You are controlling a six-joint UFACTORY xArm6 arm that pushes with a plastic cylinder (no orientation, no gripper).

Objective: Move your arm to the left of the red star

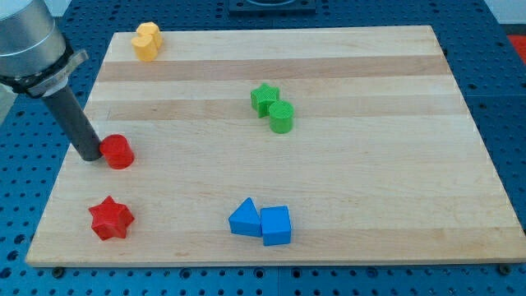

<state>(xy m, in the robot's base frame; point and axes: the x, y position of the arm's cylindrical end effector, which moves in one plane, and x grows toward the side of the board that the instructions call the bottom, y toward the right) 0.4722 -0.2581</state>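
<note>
The red star point(111, 218) lies near the board's bottom left corner. My tip point(88, 154) rests on the board near the left edge, above the star and slightly to its left. It touches or nearly touches the left side of a red cylinder point(118, 151). The dark rod rises from the tip toward the view's top left.
A yellow block point(146, 41) sits at the board's top left. A green star point(265, 99) and a green cylinder point(281, 117) sit together above the middle. A blue triangle point(245, 218) and a blue cube point(276, 225) sit together at the bottom middle. The wooden board point(370, 181) has its left edge close to my tip.
</note>
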